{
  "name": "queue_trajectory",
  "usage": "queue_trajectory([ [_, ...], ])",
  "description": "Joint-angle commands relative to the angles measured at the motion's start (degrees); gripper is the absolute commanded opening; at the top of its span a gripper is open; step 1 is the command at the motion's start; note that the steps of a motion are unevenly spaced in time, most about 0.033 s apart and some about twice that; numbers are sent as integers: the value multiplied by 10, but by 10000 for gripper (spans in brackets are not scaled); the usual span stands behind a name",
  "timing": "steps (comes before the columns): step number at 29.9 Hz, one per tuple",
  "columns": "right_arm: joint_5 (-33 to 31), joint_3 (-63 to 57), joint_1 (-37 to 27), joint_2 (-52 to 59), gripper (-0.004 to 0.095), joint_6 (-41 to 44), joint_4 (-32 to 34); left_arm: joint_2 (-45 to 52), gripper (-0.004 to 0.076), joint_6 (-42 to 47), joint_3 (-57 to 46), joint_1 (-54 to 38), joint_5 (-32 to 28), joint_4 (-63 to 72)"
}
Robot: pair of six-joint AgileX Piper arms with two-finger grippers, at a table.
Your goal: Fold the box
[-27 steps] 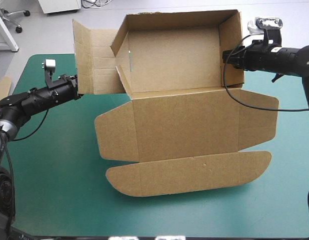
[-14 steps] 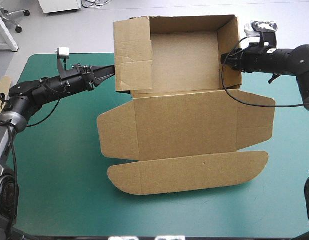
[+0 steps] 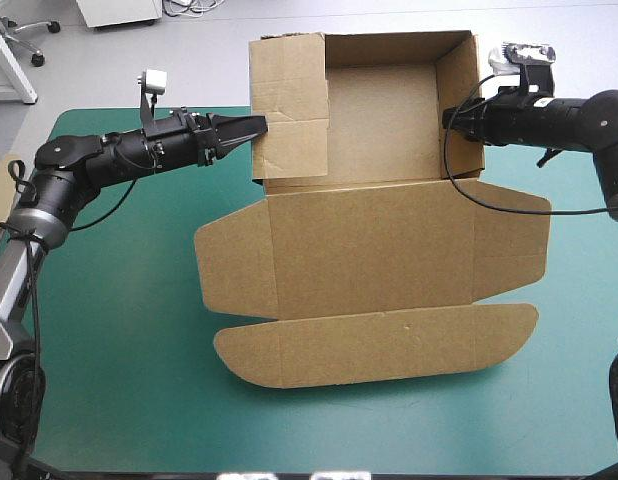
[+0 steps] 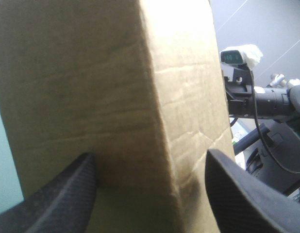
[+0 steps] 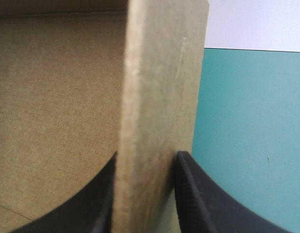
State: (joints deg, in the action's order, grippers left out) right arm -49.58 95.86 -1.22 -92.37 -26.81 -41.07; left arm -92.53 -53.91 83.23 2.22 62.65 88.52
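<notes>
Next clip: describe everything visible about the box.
The box is brown creased board, half built: a tray at the far edge of the teal-green cover, back and side walls up, lid panel and rounded flaps lying flat. The right end effector pinches the right wall; the left end effector, open, meets the left wall.

Brown box (image 4: 91, 87) wall blurred up close (left wrist view), right gripper (image 5: 146, 158) fingers (image 5: 201, 204) partly hidden by the clamped wall

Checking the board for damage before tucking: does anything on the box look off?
On the box, the left wall flap shows several wrinkle lines across its face and leans inward, not tucked; the left tool touches it. Nothing else stands out.
</notes>
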Motion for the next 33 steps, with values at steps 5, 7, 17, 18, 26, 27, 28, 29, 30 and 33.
queue_trajectory([
  [5, 27, 16, -3, 26, -32, 6, -38, 24, 470, 111, 100, 28, -33, -89],
  [7, 27, 16, -3, 26, -32, 10, -39, 24, 469, 145, 126, 42, -44, -134],
  [17, 27, 16, -3, 26, -32, 21, -39, 24, 434, 322, 209, 127, -84, -416],
  [18, 27, 16, -3, 26, -32, 21, -39, 24, 426, 338, 216, 135, -84, -448],
  [26, 27, 16, -3, 26, -32, 27, -37, 24, 420, 380, 302, 167, -35, -558],
  [27, 28, 16, -3, 26, -32, 27, -37, 24, 420, 380, 312, 167, -30, -561],
  [28, 28, 16, -3, 26, -32, 27, -37, 24, 420, 380, 321, 167, -21, -563],
  [29, 28, 16, -3, 26, -32, 29, -37, 24, 420, 380, 332, 167, -14, -569],
  [30, 28, 16, -3, 26, -32, 30, -37, 24, 420, 384, 342, 167, -9, -579],
  [33, 29, 16, -3, 26, -32, 32, -37, 25, 419, 390, 365, 167, 10, -611],
])
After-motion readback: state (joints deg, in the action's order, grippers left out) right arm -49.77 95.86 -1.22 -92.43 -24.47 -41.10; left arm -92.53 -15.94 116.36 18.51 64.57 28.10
